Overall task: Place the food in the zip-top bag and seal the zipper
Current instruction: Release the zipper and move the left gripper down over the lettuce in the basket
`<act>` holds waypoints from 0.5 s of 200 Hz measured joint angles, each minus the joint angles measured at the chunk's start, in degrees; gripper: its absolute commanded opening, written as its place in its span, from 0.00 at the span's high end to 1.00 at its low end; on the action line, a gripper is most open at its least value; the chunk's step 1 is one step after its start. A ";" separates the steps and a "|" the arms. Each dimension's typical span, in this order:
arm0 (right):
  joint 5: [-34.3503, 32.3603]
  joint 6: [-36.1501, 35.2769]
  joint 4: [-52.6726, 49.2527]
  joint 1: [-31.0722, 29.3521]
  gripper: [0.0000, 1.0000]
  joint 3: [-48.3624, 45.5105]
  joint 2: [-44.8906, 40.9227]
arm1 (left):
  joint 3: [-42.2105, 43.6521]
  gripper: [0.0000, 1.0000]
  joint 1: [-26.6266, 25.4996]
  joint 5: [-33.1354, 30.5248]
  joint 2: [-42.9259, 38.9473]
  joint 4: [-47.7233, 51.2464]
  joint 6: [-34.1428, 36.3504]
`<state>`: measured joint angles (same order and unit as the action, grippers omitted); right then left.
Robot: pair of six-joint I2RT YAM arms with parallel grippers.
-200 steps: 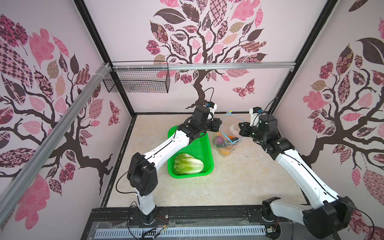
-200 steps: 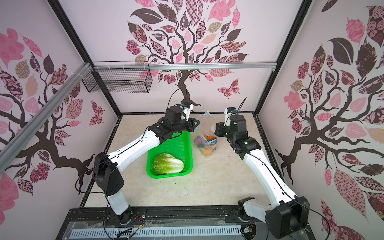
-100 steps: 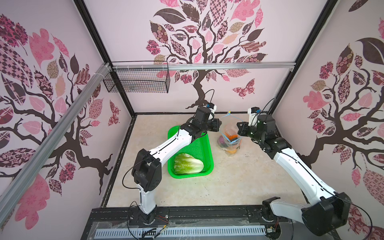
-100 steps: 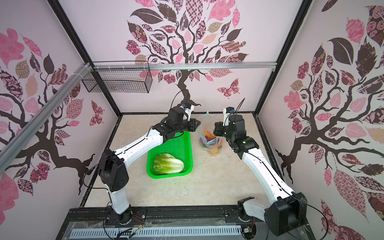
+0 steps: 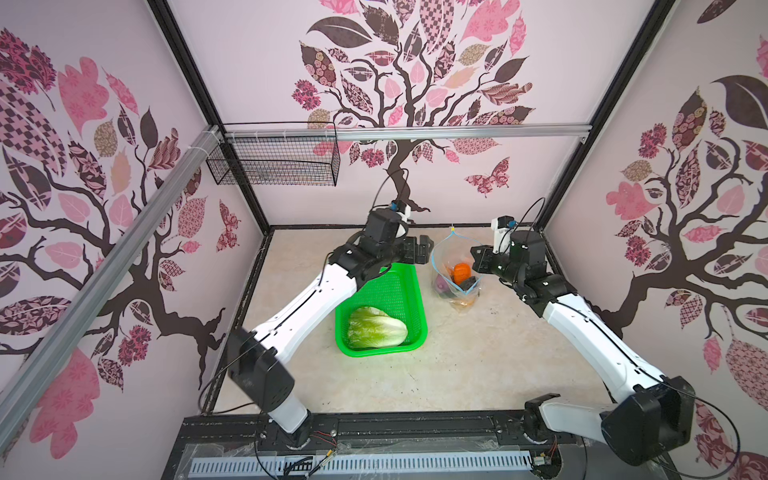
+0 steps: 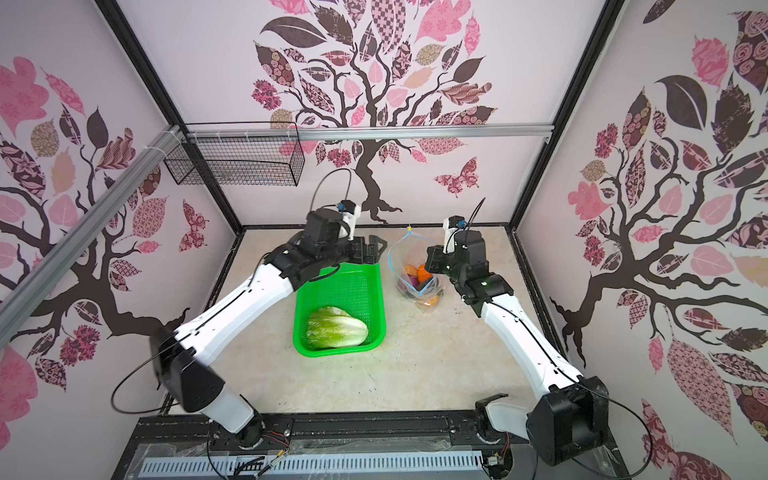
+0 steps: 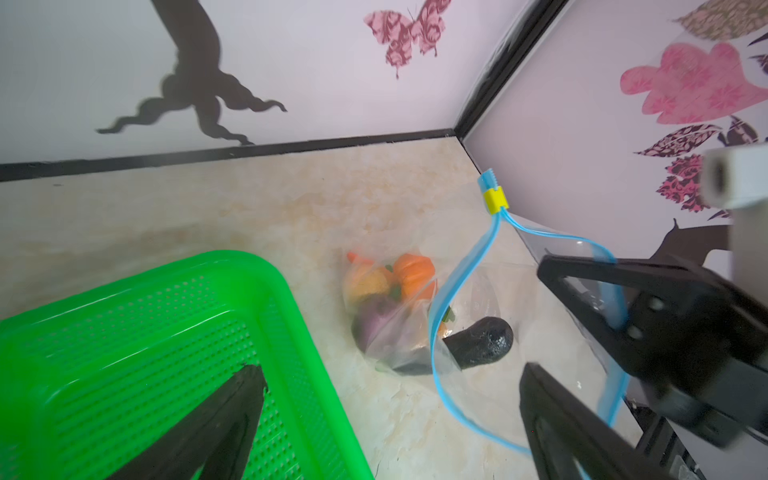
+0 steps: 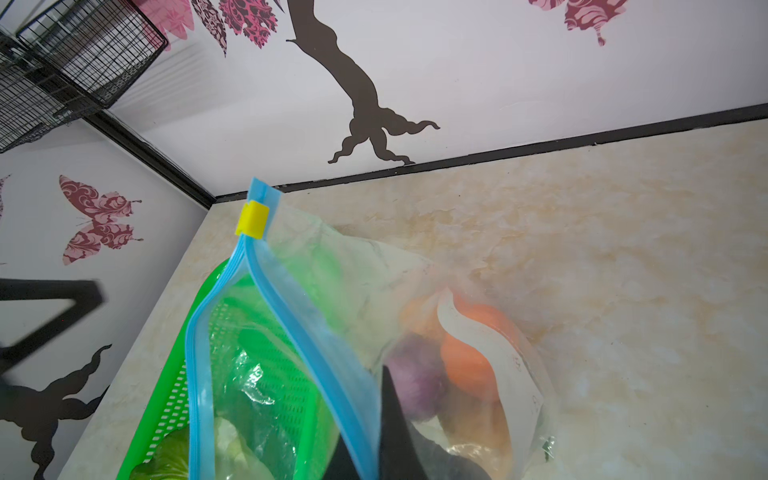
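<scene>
The clear zip-top bag point(image 5: 455, 276) point(image 6: 417, 284) stands right of the basket with its mouth open. Inside lie an orange pumpkin point(image 7: 413, 270), a purple onion point(image 7: 376, 320) and a dark elongated piece point(image 7: 478, 340). My right gripper point(image 5: 478, 257) point(image 8: 374, 415) is shut on the blue zipper point(image 8: 316, 345) on the bag's right side and holds it up. The yellow tab point(image 7: 495, 200) sits at the zipper's far end. My left gripper point(image 5: 419, 249) point(image 7: 390, 424) is open just left of the bag, touching nothing. The cabbage point(image 5: 376, 328) lies in the basket.
The green mesh basket point(image 5: 422, 307) point(image 6: 380, 303) sits mid-table under my left forearm. A black wire basket point(image 5: 274, 162) hangs on the back-left wall. The back and right walls stand close behind the bag.
My left gripper has opened and let go of the bag's left edge, drawing slightly away. The right gripper still holds the zipper, and the bag has shifted a little right.
</scene>
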<state>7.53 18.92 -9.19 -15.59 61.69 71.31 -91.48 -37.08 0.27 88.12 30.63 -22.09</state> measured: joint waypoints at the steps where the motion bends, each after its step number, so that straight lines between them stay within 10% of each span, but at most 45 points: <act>1: 0.00 -0.02 0.02 0.00 1.00 -0.07 0.00 | 0.33 0.02 0.04 -0.31 -0.66 0.17 0.02; 42: 0.35 -0.28 0.76 0.04 1.00 -0.70 0.00 | 12.44 0.01 0.44 -6.56 -11.93 7.32 -3.61; 100: 0.70 -0.76 1.60 0.04 1.00 -2.05 -0.02 | 32.76 0.01 0.35 0.85 -18.95 14.64 -16.83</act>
<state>8.23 18.15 -7.60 -15.55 59.64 71.29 -58.72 -36.73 1.13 69.17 45.28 -38.92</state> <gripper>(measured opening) 0.042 0.984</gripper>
